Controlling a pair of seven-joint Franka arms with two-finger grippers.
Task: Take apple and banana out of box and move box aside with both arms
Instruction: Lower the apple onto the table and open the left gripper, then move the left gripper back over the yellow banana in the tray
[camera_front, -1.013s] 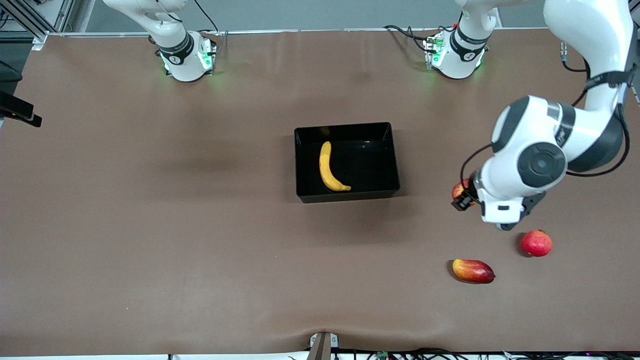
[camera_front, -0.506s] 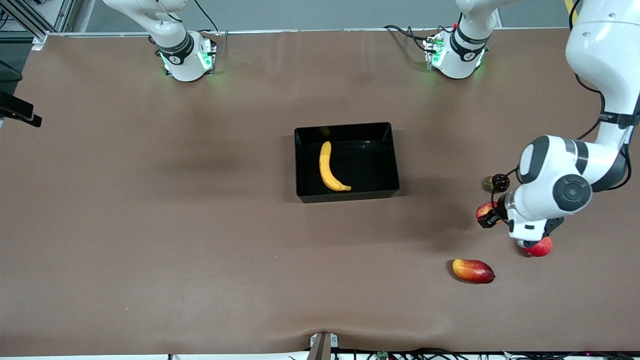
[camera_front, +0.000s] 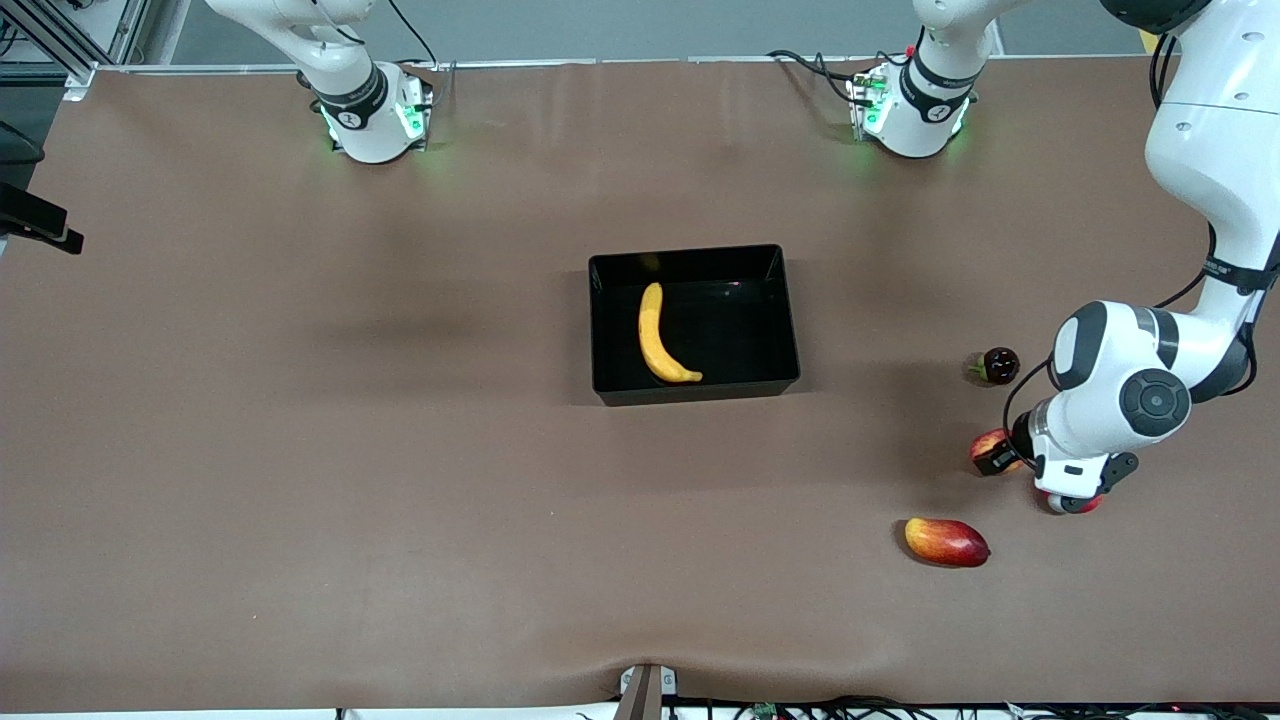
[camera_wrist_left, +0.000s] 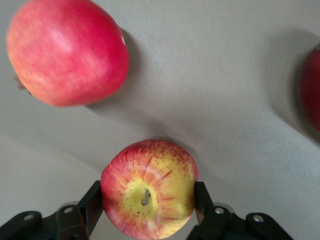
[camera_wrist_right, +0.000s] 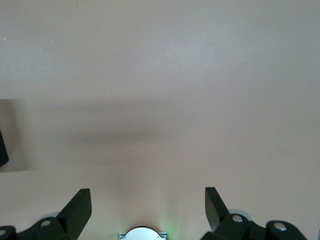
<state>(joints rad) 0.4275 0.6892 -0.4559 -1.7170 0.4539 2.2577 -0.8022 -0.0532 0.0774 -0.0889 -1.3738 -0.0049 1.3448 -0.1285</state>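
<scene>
Left hand (camera_wrist_left: 148, 207): clamped on the apple (camera_wrist_left: 148, 188), low over the tabletop (camera_front: 400, 450) at the left arm's end, a finger pressed to each side of the fruit.
Right hand (camera_wrist_right: 148, 210): fingers spread wide, gripping nothing, over bare tabletop; this arm waits.
Banana (camera_front: 660, 335): lying in the black box (camera_front: 694, 392) at mid-table.
Nearby fruit: a round red fruit (camera_wrist_left: 66, 51) just beside the held apple; a mango (camera_front: 946, 541) nearer the front camera; a small dark fruit (camera_front: 999, 365) farther from it.
</scene>
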